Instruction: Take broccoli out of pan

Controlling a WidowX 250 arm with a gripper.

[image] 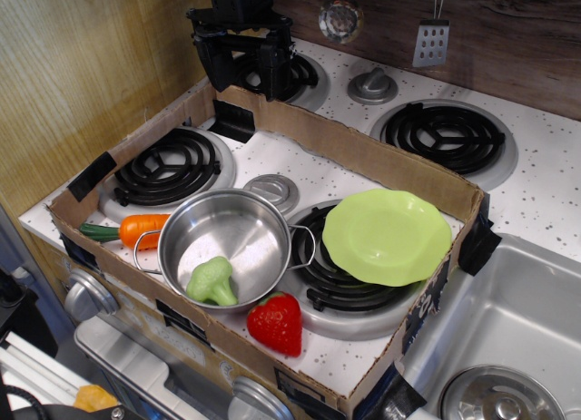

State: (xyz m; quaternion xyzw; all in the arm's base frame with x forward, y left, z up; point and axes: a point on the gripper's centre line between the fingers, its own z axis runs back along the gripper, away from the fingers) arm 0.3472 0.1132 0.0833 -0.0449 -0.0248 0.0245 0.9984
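At the near edge of the toy stove, one red strawberry [276,323] lies on the speckled white top, just inside the low cardboard wall [363,152] that fences the front half of the cooktop. Just behind it and to the left stands the single pan [224,248], a shiny steel pot with two thin wire loop handles, one toward the left and one toward the right. The one broccoli [212,281] lies inside the pan, on its bottom against the near wall, pale green with its bumpy head pointing left. Touching the pan's left side is one orange carrot [145,229] with a green top, lying flat on the stove surface. To the right of the pan, one lime-green plate [388,236] rests tilted over the front right burner [331,279], covering much of it. Four black coil burners show in all: two inside the cardboard fence and two beyond it. Between the front pair sits one round silver knob cap [271,190]; a second sits between the rear pair. At the far right, part of a steel sink [522,325] is visible. Farthest back, the one black gripper [241,66] hangs above the rear left burner, well apart from the pan. Its jaws stand spread with a gap between them, holding nothing. On the dark wall behind hang two utensils.
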